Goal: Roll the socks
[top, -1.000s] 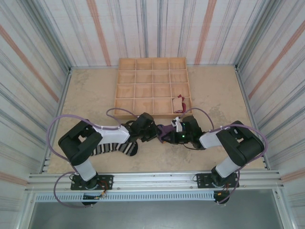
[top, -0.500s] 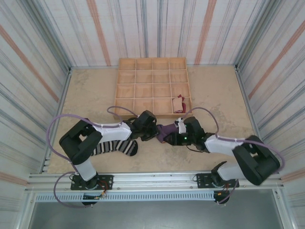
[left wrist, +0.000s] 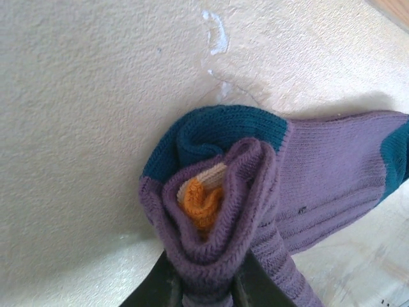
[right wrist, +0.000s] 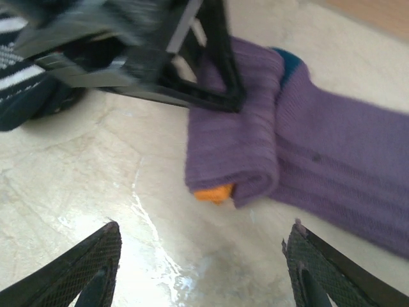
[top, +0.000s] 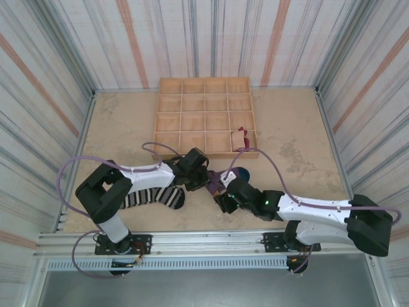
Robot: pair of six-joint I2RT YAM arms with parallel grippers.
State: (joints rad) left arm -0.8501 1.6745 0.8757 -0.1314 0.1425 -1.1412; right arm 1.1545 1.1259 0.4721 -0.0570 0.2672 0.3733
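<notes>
Mid-roll on purple sock (left wrist: 319,166): my left hand (left wrist: 204,291) pinches the rolled end, right hand (right wrist: 204,256) spread just near it; next, I judge, roll rightward along the flat part.

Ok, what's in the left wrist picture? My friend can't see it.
A purple sock, its end rolled into a bundle with orange and teal peeking out, is pinched by the left gripper at the bottom edge. The unrolled part stretches right across a pale beige table.
</notes>
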